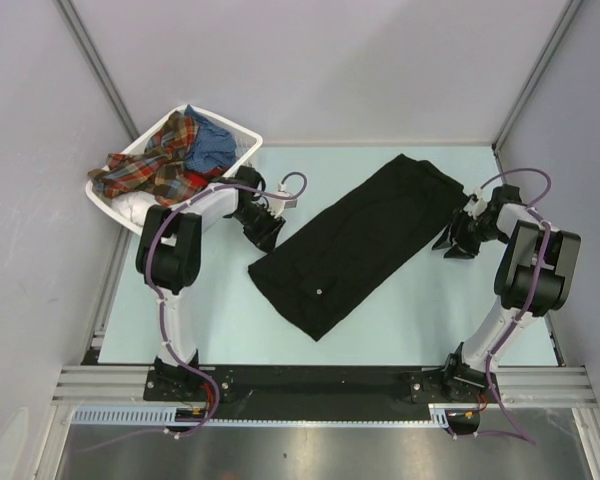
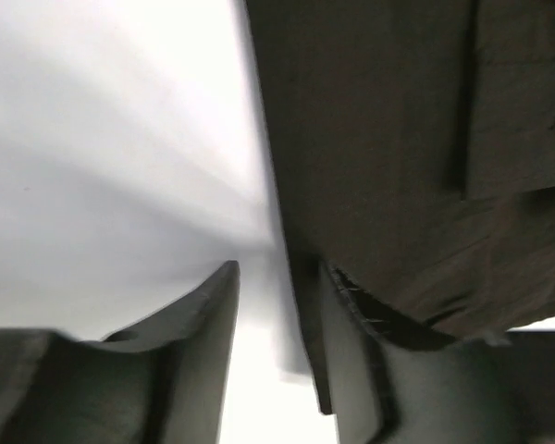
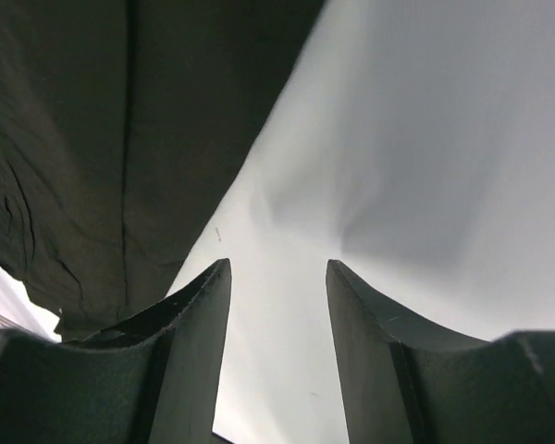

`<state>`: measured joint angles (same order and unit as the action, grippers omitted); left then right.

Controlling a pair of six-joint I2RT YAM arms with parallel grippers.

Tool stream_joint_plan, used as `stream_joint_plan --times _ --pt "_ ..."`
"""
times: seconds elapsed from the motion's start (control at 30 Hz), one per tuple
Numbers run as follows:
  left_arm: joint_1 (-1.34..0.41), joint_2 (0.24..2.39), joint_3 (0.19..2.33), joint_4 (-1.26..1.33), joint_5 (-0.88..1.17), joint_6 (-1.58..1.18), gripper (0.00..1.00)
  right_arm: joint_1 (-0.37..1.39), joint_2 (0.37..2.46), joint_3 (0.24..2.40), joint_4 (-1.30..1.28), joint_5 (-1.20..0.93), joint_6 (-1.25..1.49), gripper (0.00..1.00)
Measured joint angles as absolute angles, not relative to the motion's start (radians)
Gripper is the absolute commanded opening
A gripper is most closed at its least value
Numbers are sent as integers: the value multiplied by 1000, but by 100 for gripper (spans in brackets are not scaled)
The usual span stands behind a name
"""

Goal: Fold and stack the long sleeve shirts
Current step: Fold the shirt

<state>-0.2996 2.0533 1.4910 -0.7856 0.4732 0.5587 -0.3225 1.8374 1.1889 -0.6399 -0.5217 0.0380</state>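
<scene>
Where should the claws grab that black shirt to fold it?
Probably at its short ends: the black shirt lies flat as a long diagonal strip, so the left claw takes the near end, the right claw the far end, each from outside.

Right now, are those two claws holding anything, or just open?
Left claw: open, nothing between its fingers, right at the edge of the black shirt.
Right claw: open, holding nothing, beside the same shirt.
</scene>
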Motion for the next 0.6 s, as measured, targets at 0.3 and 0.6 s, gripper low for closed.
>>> stream_joint_plan --times 0.3,0.6 --pt "-289 2008 1332 -769 624 527 0 -314 1888 1173 -553 -546 99 47" --pt "-425 1864 1034 -895 707 536 31 -229 2043 1370 -488 -559 150 43"
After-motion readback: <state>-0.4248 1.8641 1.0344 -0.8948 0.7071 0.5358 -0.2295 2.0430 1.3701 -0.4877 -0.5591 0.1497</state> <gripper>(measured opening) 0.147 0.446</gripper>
